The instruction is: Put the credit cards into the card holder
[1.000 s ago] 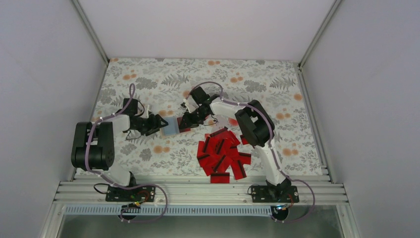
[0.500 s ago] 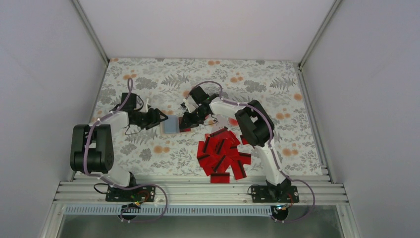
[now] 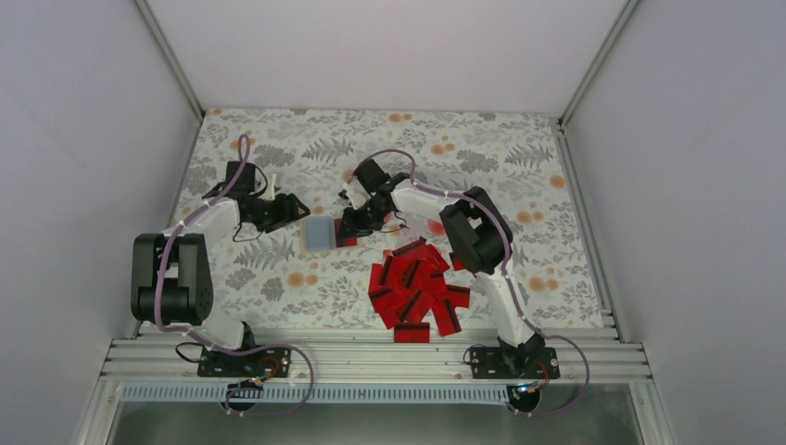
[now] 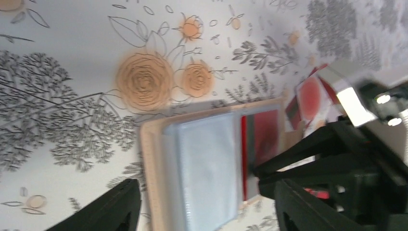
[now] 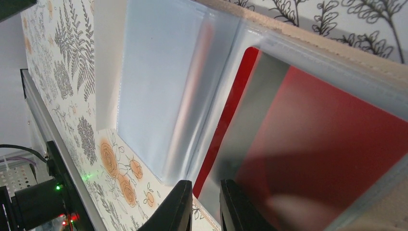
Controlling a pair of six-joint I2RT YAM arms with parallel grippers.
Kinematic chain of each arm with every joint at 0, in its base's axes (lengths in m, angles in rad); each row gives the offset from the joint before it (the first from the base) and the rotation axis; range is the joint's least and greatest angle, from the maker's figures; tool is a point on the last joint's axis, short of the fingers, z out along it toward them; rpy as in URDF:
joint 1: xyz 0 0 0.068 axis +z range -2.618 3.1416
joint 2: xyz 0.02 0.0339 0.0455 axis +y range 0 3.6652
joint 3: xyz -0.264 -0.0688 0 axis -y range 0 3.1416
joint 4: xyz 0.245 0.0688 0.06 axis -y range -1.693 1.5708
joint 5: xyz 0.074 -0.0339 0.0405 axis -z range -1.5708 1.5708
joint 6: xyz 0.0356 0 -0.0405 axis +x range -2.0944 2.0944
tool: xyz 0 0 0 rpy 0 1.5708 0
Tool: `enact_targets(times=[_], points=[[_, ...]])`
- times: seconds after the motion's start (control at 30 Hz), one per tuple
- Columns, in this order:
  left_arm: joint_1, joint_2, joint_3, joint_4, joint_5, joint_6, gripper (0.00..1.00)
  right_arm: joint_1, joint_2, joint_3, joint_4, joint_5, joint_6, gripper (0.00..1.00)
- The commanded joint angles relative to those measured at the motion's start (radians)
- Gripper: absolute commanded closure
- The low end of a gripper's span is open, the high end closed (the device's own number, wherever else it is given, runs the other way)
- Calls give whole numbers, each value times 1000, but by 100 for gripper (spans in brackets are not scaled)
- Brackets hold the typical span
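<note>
The tan card holder [image 3: 318, 235] lies open on the floral cloth, its clear sleeve up. My right gripper [image 3: 350, 225] is part shut over a red credit card [image 5: 327, 139] that lies partly inside the holder's right pocket [image 5: 154, 82]. In the right wrist view the fingers [image 5: 180, 207] stand apart at the card's corner. My left gripper [image 3: 295, 209] is open and empty, just left of the holder and apart from it. In the left wrist view its gripper [image 4: 208, 185] has wide jaws straddling the holder [image 4: 207, 168], and the red card [image 4: 262, 139] shows there. A fan of red cards [image 3: 417, 287] lies in front of the right arm.
A pale card with a red blot [image 4: 310, 94] lies just beyond the holder, near the right gripper. The right arm's elbow [image 3: 475, 232] stands over the far side of the card pile. Metal rails [image 3: 371, 357] run along the near edge.
My left gripper has risen a little and is still just left of the holder. The holder now lies flat. The right gripper has stayed at the holder, over the card.
</note>
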Motion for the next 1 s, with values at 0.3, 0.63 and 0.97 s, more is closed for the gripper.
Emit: enact_targets(times=[0.3,0.63,0.97], points=[[1,124,-105,103,93,38,21,6,57,20,-41,11,-16,85],[1,150,-115,178,220,11,24,2,67,25,-51,8,-31,85],[-9,78,-87,165,293,-7,29,-7,69,26,-47,8,-34,85]])
